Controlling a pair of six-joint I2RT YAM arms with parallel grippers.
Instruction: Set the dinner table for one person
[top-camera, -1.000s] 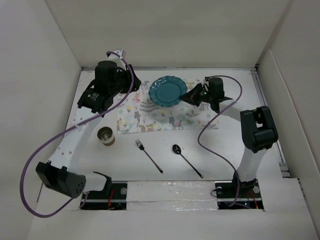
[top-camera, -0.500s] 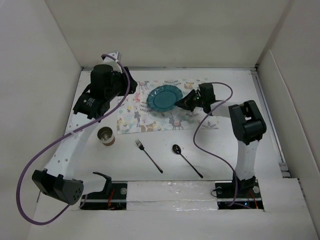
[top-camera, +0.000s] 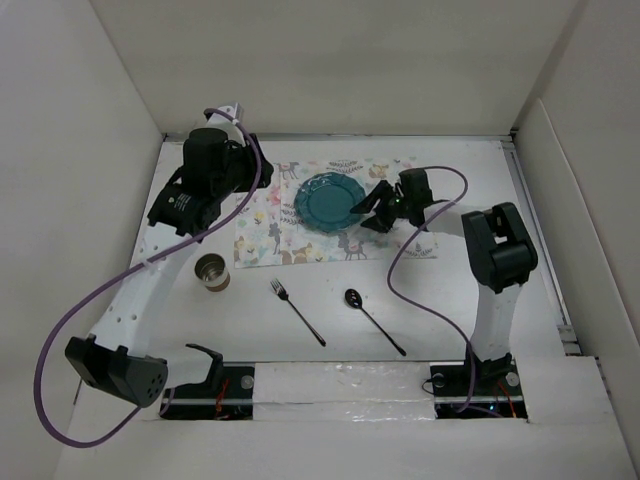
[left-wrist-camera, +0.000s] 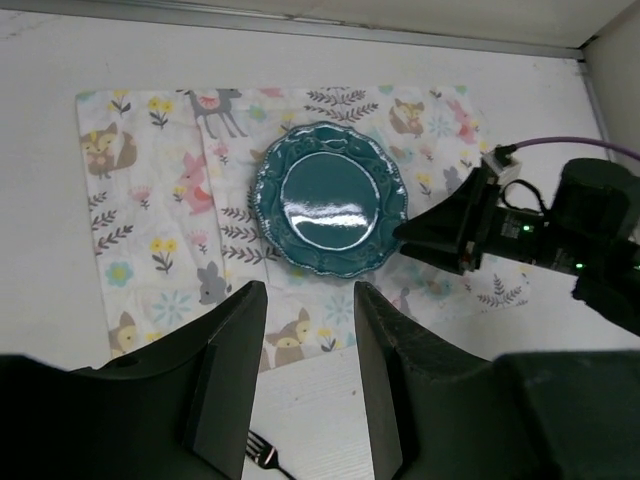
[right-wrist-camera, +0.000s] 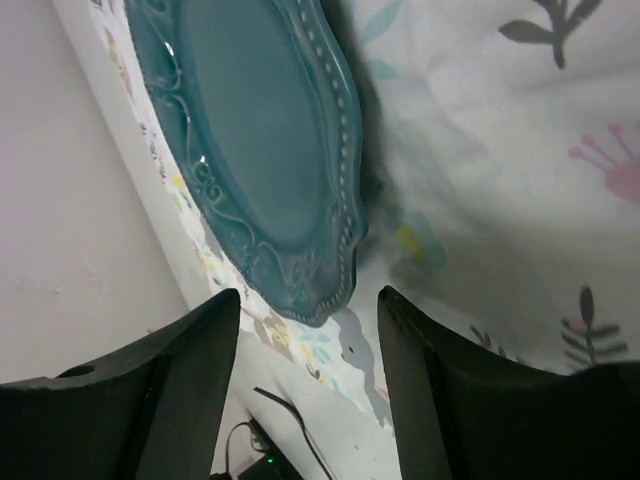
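R gripper (top-camera: 372, 208) sat released, fingers spread just right of teal plate (top-camera: 330, 199). Plate lay on placemat (top-camera: 275, 235), far-centre of dinner table (top-camera: 450, 300). L gripper (left-wrist-camera: 307, 292) hung above far-left, also spread, empty.

Lab test cell: white panels (top-camera: 330, 60) wall the dinner table (top-camera: 450, 320).

— what's in front of the right gripper (right-wrist-camera: 305, 300)?
— a teal plate (right-wrist-camera: 250, 150), flat on the leafy placemat (right-wrist-camera: 480, 200), its beaded rim just ahead of the wide-apart fingers.
— and lower down?
— a thin spoon (right-wrist-camera: 290, 425) on the white table (right-wrist-camera: 70, 200).
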